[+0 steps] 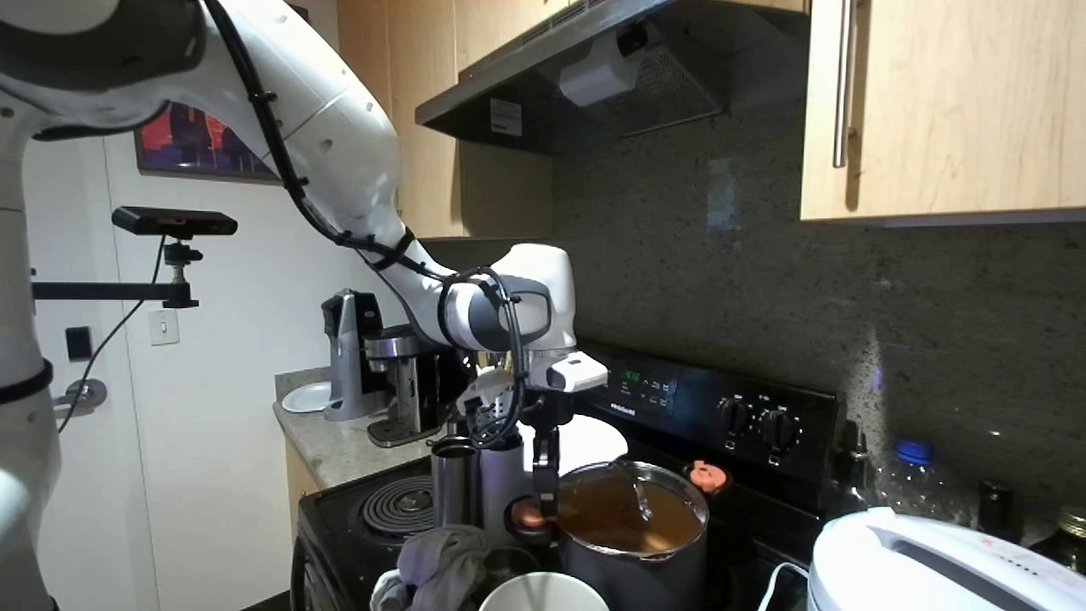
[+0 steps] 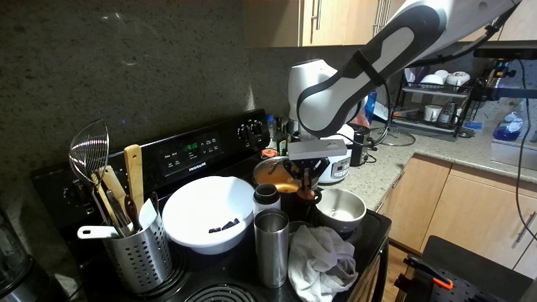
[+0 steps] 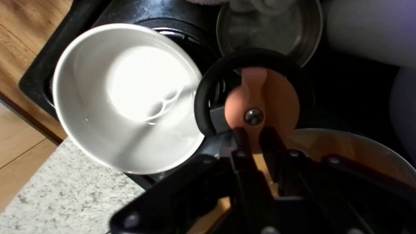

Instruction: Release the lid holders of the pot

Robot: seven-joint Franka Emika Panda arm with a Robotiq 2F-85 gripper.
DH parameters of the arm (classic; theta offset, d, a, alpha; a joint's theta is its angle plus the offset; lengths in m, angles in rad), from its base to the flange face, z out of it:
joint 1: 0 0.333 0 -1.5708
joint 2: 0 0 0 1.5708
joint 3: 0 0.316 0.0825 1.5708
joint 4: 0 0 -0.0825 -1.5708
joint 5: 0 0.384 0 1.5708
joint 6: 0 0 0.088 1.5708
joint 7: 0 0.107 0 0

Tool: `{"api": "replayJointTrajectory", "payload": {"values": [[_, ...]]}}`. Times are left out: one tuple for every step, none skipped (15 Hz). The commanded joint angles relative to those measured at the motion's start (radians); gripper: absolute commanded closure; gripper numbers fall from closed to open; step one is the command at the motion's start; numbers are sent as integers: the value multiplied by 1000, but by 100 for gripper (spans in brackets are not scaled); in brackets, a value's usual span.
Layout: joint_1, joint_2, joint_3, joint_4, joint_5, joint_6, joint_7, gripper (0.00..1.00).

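Gripper [image 3: 254, 134]: one, black, pointing down; fingers [image 3: 241, 144] a narrow gap apart at the near lid holder [image 3: 276, 100], orange showing between. Dark parts merge at the tips, so whether they pinch it or only straddle it cannot be told. Pot [image 1: 632, 581]: one, round, grey-sided, on the stove [image 1: 339, 501]; glass lid [image 1: 624, 516] on, amber-brown showing through. Near lid holder: orange disc, raised tab [image 3: 253, 78], bright screw [image 3: 253, 116], framed by a black loop handle [image 3: 202, 104]. Far lid holder [image 1: 707, 476]: orange, across the pot from its mate; visible in both exterior views. White bowl [image 3: 130, 94]: upright, just beside the loop handle. Steel dish [image 3: 268, 32]: round, partly hidden by the loop handle in the wrist view. Grey cloth [image 2: 321, 262]: crumpled, lapping the dish's rim. Steel tumbler [image 2: 272, 251]: upright, just beside the pale tumbler [image 2: 267, 205], also upright. White basin [image 2: 201, 241]: large, beside the tumblers, small dark pieces [image 2: 230, 223] inside. Utensil holder [image 2: 138, 264]: perforated metal, packed with wooden tools [image 2: 134, 167] and a wire skimmer [image 2: 89, 151]. White appliance [image 1: 942, 564]: rounded, near the pot, on the side away from the tumblers. Arm [image 1: 339, 144]: white, cabled, bent over the stove, gripper at its lower end
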Motion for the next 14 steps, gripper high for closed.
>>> {"api": "replayJointTrajectory", "payload": {"values": [[10,-63,6,-43,-97,-7,189,90],[13,-64,11,-45,-119,-11,232,90],[15,-64,15,-46,-135,-16,266,90],[17,-62,19,-49,-146,-15,300,90],[20,-60,22,-51,-153,-15,325,90],[23,-58,25,-53,-157,-15,343,90],[23,-57,29,-55,-162,-14,358,91],[23,-55,32,-55,-166,-13,370,91],[22,-54,33,-55,-167,-12,382,91],[22,-52,35,-54,-167,-13,391,92],[21,-51,35,-53,-164,-12,394,92],[21,-51,34,-53,-172,-10,415,92],[20,-51,33,-52,-173,-7,423,92],[20,-50,33,-51,-177,-8,439,92]]}}
